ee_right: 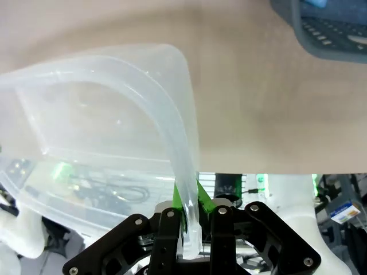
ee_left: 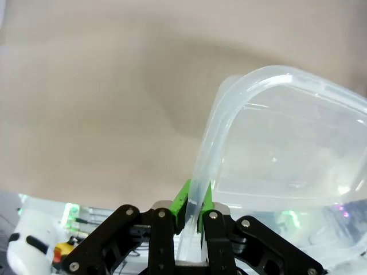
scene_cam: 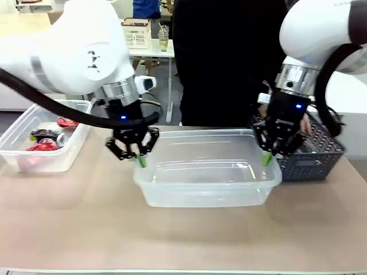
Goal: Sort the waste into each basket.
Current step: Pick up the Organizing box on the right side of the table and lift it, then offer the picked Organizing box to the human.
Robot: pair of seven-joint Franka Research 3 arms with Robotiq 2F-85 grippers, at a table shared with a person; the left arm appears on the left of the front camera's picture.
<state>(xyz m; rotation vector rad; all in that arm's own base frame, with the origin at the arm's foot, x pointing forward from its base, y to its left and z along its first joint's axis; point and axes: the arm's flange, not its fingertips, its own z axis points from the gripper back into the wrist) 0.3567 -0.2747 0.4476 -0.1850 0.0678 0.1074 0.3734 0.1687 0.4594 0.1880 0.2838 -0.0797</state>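
Observation:
A clear plastic basket (scene_cam: 202, 192) stands in the middle of the table with nothing in it. My left gripper (scene_cam: 139, 160) is shut on its left rim, and the green pads (ee_left: 184, 197) pinch the rolled edge of the basket (ee_left: 287, 143). On the right rim my right gripper (scene_cam: 266, 157) is shut in the same way, its pads (ee_right: 179, 199) clamping the basket (ee_right: 103, 114) at a corner. A second clear basket (scene_cam: 40, 162) at the far left holds red-and-silver cans (scene_cam: 49, 139). Whether the middle basket touches the table I cannot tell.
A dark blue-grey lattice basket (scene_cam: 321, 154) stands at the right, close behind my right gripper, with its corner (ee_right: 327, 28) showing above the tabletop. A person in black (scene_cam: 229, 57) stands at the far side. Bare table lies along the front edge.

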